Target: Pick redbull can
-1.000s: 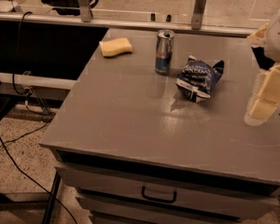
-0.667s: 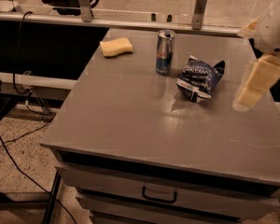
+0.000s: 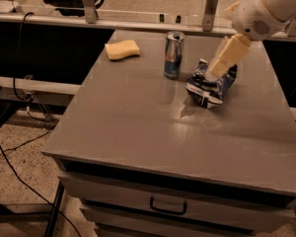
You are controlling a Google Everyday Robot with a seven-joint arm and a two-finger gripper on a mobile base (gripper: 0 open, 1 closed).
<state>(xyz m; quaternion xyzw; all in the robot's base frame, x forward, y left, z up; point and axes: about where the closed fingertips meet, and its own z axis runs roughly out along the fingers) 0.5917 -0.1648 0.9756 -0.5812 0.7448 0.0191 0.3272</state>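
Slim silver-and-blue metal redbull can [image 3: 173, 56] upright on grey surface [image 3: 138, 122], contents unseen. Cream pincer [image 3: 217, 69] over crinkled blue-white snack bag [image 3: 207, 90] beside it; it's empty, but can't tell whether it's open or closed.

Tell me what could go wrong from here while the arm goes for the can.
1. The gripper hangs over the crumpled bag, just right of the can. A sideways approach could drag the bag into the can.
2. The can is tall, slim and upright. A nudge near its top could tip it and let it roll across the table.
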